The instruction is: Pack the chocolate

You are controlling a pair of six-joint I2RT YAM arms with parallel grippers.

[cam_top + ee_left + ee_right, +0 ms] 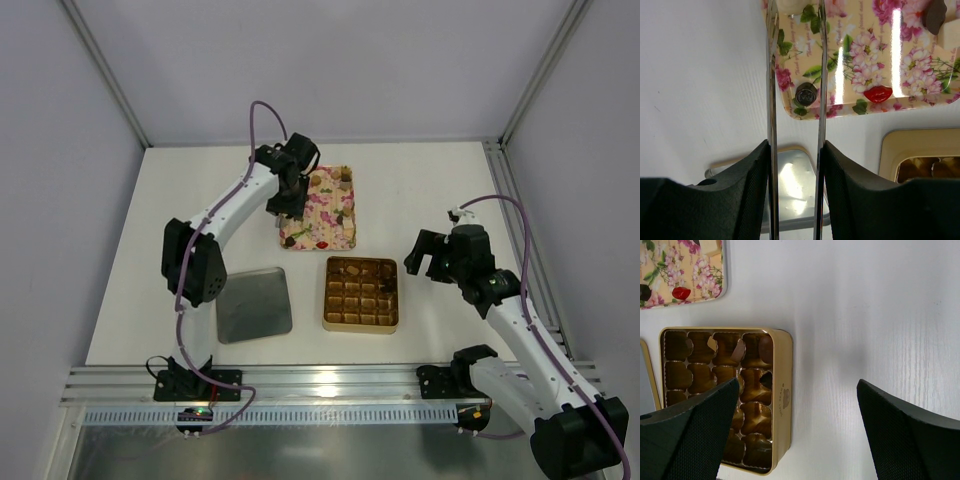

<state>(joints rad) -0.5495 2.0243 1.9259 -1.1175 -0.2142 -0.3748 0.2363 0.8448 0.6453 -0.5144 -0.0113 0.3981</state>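
The pink floral tray holds several chocolate pieces: a round dark one, a red lip-shaped one, a dark one and a pale one at the top edge. The gold gridded box holds a few pieces in its far row; most cells show bare gold. My left gripper hovers over the tray's near left corner, shut on metal tongs whose two blades straddle the round dark piece; their tips are out of view. My right gripper is open and empty over the table right of the box.
A silver lid lies left of the gold box, also in the left wrist view. White walls and frame posts enclose the table. An aluminium rail runs along the near edge.
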